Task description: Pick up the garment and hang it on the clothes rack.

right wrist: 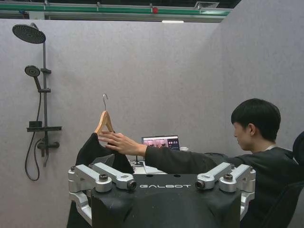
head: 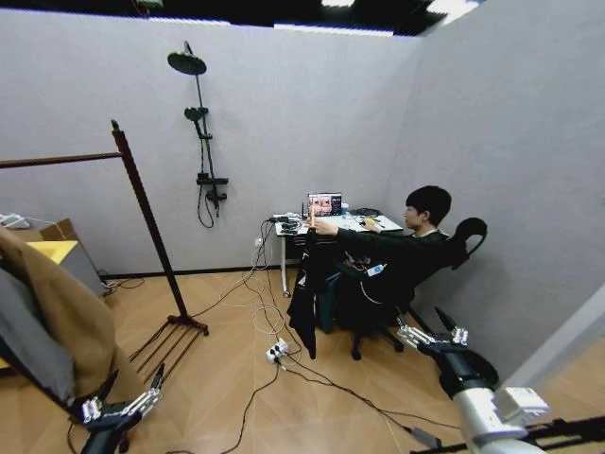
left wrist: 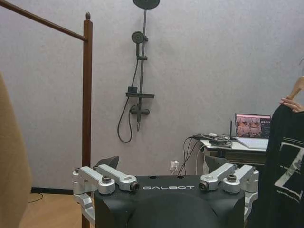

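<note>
Hovering low at the near edge of the head view, the left gripper (head: 121, 409) has its fingers spread and holds nothing, just beside a long tan coat (head: 66, 322) hanging at the robot's left. The right gripper (head: 430, 337) is likewise low on the right, fingers spread and empty, aimed toward a seated person (head: 416, 251). Farther off, across the cable-strewn floor (head: 236, 378), the person's hand (right wrist: 114, 141) holds the garment (head: 304, 293) up by its wooden hanger (right wrist: 103, 121), apart from both grippers, in front of a small desk (head: 293, 227) with a laptop (head: 324, 204). The clothes rack (head: 142, 203) stands to the left, well apart from the garment, and what shows of its top rail is bare. As I judge it, nothing of the task is done: the pick-up and the hanging both remain. A cardboard box shows at the far left, behind the coat. A shower stand (head: 200, 132) is on the back wall.
</note>
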